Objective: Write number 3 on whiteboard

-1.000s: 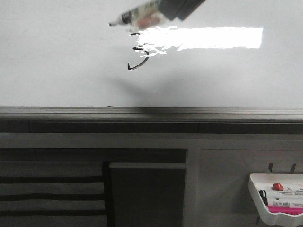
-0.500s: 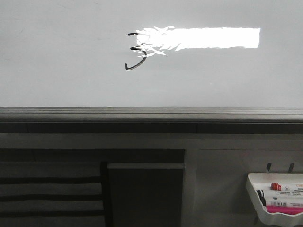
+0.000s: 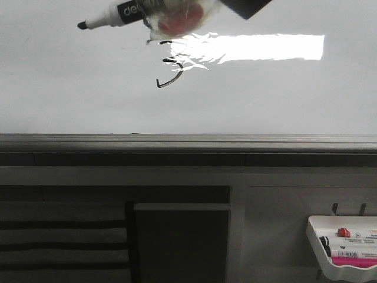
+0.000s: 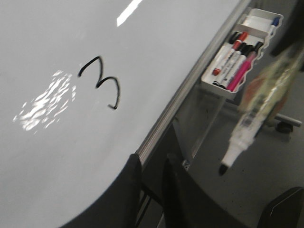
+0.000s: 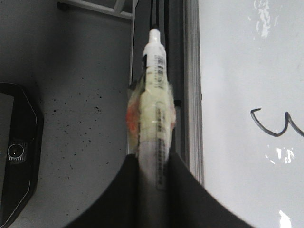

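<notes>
Glossy pale grey, the whiteboard [image 3: 70,88] fills the upper half of the front view above its grey bottom rail [image 3: 188,142]. At about eleven o'clock a marker [image 3: 126,13] juts in from the top edge, its dark tip pointing toward nine o'clock, clear of the number 3 [image 3: 169,63] just below it (glare washes out the digit's right side). The right claw [image 5: 153,164] is closed on the marker's barrel, which is wrapped in tape. The left claw [image 4: 148,183] has its dark fingers narrowly apart, gripping nothing. At five o'clock a white tray [image 3: 344,247] holds spare markers.
</notes>
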{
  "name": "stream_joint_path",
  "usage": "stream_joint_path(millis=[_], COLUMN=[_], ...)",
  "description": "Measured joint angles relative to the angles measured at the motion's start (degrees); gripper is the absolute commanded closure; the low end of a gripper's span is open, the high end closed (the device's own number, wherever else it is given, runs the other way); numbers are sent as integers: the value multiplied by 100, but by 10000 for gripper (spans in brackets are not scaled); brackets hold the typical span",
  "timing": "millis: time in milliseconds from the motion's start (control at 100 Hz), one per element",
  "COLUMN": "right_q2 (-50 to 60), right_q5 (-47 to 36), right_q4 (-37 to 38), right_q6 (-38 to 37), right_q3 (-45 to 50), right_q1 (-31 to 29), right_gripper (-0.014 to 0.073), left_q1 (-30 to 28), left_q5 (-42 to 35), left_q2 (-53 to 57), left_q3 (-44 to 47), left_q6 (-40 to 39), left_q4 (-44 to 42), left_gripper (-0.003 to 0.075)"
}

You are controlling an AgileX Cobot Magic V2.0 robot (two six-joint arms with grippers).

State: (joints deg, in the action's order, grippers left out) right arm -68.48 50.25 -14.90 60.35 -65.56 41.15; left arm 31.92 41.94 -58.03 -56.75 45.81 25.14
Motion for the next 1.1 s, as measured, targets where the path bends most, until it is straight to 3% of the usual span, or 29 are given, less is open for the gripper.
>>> stream_joint_path(millis=[210, 490, 600, 780, 1100], right_q2=[-89, -89, -89, -89, -89], right_q5=[-62, -105, -208, -309, -320], right_q4=[0, 0, 11, 11, -40], right_q6=[14, 14, 14, 14, 14], right_q3=[0, 0, 0, 4, 4], right_q1=[0, 0, 0, 0, 0], right_gripper=[673, 673, 673, 673, 673], left_q1=[680, 846, 846, 849, 849], left_q5=[0, 335, 450, 494, 73], left_q2=[-534, -757, -757, -775, -823], left_q3=[-255, -274, -278, -278, -278], left_q6=[485, 544, 554, 554, 654], left_q4=[-3, -522, -602, -648, -648], left_gripper=[640, 629, 570, 391, 394])
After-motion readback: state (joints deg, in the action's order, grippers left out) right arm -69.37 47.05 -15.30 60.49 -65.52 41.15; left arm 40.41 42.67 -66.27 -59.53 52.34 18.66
